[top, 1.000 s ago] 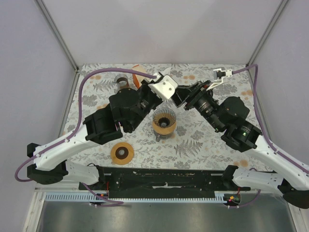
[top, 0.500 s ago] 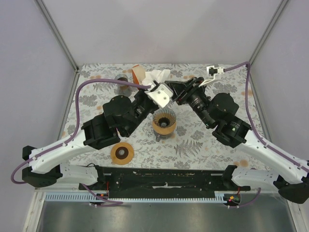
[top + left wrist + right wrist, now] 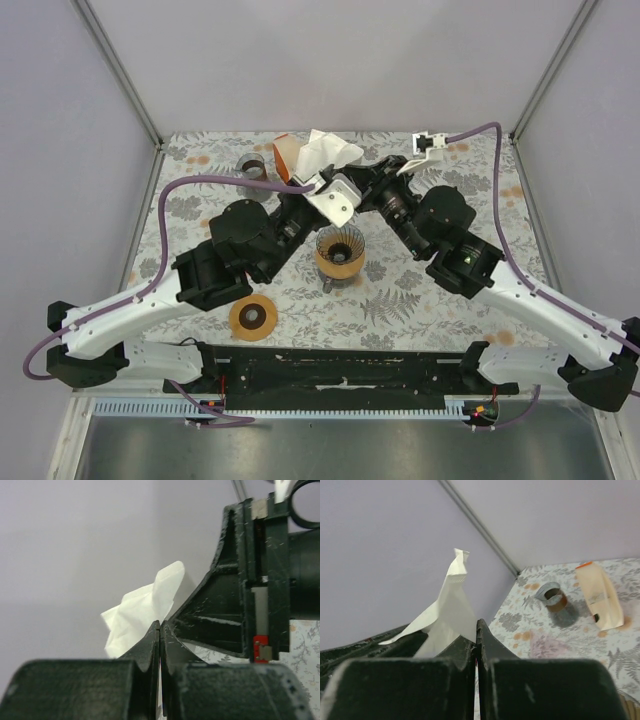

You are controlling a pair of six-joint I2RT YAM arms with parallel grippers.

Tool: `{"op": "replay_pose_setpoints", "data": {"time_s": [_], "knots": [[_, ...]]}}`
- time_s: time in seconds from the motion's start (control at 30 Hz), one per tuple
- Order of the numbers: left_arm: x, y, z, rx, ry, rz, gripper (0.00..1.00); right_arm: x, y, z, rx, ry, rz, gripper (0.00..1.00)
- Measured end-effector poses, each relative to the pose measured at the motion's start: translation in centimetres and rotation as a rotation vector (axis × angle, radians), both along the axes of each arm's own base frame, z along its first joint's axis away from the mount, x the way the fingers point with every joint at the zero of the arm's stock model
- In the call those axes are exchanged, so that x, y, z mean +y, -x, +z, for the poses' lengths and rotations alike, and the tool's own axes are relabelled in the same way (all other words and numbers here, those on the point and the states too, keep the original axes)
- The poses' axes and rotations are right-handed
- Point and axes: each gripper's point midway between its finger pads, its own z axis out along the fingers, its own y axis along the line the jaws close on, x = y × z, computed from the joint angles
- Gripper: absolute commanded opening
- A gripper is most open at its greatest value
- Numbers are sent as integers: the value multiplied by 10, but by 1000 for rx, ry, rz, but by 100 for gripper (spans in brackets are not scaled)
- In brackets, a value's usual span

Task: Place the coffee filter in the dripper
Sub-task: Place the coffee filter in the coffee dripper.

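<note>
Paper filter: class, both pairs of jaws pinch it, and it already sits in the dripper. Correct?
No. Both do pinch the paper filter, but it is held up behind the dripper, which the top view shows empty.

I count: one coffee filter (image 3: 325, 152); one dripper (image 3: 340, 250), mid-table; one brown disc (image 3: 253, 317), near edge; one metal cup (image 3: 251, 166) and one pouch (image 3: 286, 158), far edge.

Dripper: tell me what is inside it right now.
In the dripper only its ribbed wall and dark centre show; no paper lies inside. The coffee filter is pinched by the left gripper and right gripper, beyond it. Whatever stands under the dripper is hidden.
</note>
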Motion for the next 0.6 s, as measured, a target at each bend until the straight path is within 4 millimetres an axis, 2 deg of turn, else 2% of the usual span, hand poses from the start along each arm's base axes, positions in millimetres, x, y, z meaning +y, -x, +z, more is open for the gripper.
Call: {"op": "replay_pose_setpoints", "data": {"time_s": [0.2, 0.37, 0.43, 0.47, 0.6], "knots": [[8, -6, 13, -59, -2, 41, 2, -38, 0, 9, -36, 26, -132, 0], [5, -5, 15, -85, -24, 28, 2, -44, 1, 5, -50, 109, -152, 2], [5, -6, 16, -87, -25, 29, 2, -42, 0, 1, -50, 139, -151, 28], [6, -6, 15, -86, -26, 30, 2, -42, -1, -1, -53, 150, -152, 34], [10, -8, 19, -46, 5, 43, 2, -42, -3, 2, -88, 154, -156, 44]]}}
